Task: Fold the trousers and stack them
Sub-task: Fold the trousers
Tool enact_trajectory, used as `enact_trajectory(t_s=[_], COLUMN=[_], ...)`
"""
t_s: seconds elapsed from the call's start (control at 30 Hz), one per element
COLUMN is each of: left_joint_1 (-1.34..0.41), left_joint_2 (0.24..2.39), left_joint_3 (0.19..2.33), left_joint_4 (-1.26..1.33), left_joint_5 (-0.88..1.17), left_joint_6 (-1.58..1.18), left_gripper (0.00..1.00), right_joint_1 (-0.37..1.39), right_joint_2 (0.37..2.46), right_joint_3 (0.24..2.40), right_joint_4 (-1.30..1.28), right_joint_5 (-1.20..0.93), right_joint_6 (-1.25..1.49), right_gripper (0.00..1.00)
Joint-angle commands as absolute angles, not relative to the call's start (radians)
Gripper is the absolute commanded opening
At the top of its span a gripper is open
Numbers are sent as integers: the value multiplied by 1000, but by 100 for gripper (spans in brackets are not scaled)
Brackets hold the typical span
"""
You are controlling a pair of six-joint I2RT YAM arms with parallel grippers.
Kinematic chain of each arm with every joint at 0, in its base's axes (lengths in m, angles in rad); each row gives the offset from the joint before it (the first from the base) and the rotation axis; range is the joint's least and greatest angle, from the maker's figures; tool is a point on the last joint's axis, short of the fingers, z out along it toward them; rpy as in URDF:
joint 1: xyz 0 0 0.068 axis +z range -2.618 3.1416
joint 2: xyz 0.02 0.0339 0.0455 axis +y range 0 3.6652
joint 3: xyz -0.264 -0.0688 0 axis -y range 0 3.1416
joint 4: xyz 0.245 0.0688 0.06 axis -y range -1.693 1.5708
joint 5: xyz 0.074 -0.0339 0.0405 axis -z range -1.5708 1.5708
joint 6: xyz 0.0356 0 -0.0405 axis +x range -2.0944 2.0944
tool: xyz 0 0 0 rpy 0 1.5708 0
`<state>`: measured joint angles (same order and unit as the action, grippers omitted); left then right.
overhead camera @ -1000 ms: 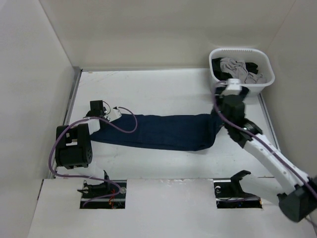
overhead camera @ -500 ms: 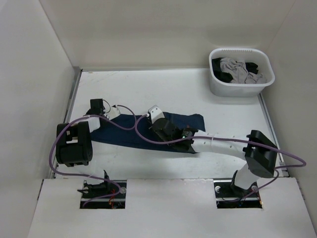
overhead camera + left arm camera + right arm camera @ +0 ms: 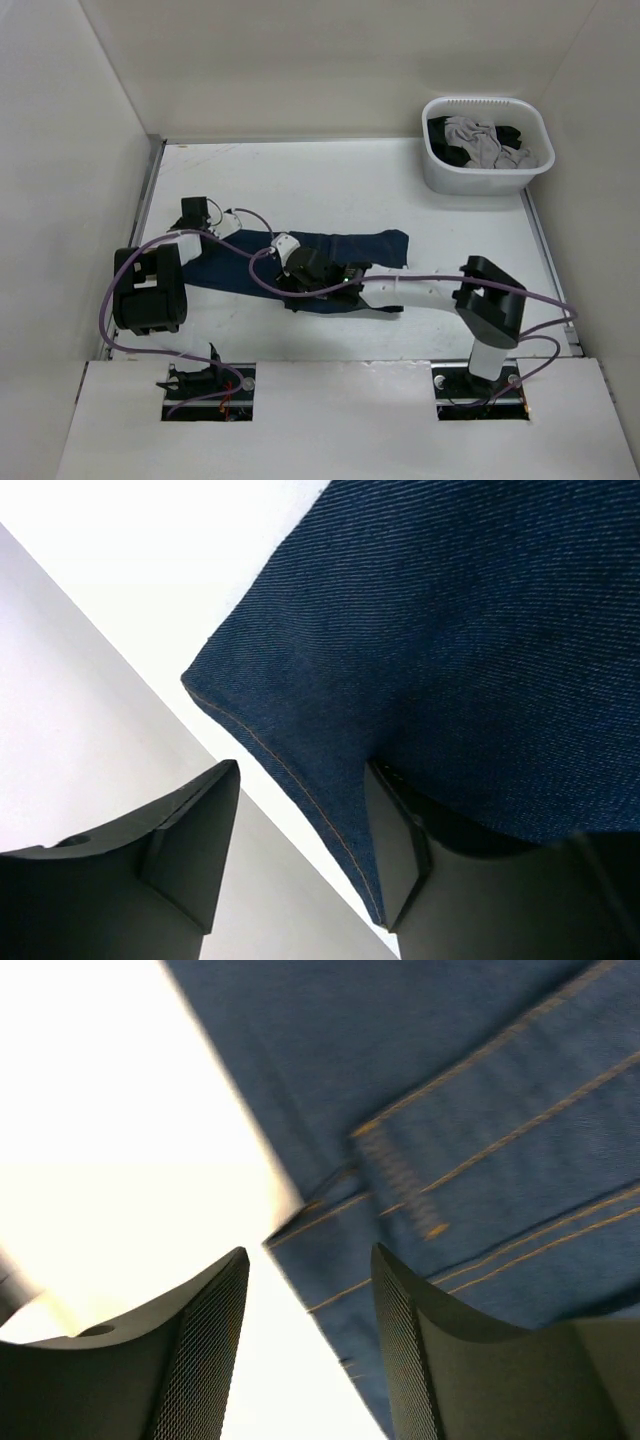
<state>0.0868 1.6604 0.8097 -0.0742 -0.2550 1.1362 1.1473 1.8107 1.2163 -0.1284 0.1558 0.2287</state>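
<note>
Lying flat on the tabletop, the trousers look soft, floppy and weighty, best pinched at a stitched hem; the left tool and right tool both show jaws apart, clamping nothing.

White table — navy trousers lie mid-table, a white basket at the far right corner.
</note>
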Motion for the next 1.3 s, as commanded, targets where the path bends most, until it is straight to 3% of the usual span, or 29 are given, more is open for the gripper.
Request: enact_trajectory(t_s=[0.0, 0.07, 0.2, 0.3, 0.5, 0.7, 0.87, 1.1, 1.27], left_joint_1=[101, 94, 21, -114, -508, -763, -837, -847, -854], left_joint_2=[1625, 1567, 1427, 1329, 1318, 1547, 1709, 1672, 1646], left_joint_3=[827, 853, 929, 998, 1046, 1017, 911, 864, 865], left_joint_4=[-181, -184, -222, -328, -589, -476, -345, -282, -276], left_joint_5=[-210, -210, -207, -180, -24, 152, 25, 3, 5], left_joint_6=[1074, 1066, 1045, 1003, 751, 453, 526, 545, 568], left_gripper=[54, 56, 58, 58, 56, 54, 50, 52, 52], right_joint_1=[1153, 1124, 992, 833, 613, 499, 489, 415, 401], right_joint_2=[1593, 1452, 1226, 1148, 1196, 1405, 1463, 1187, 1322], right_joint_3=[1162, 1073, 858, 727, 598, 543, 591, 607, 721], right_joint_4=[-9, 35, 23, -23, 50, 87, 83, 71, 78], right_joint_5=[41, 101, 314, 318, 131, 100, 77, 156, 71], right_joint_6=[250, 299, 518, 655, 721, 822, 787, 782, 772], right_gripper=[57, 52, 26, 16, 13, 10, 9, 8, 8])
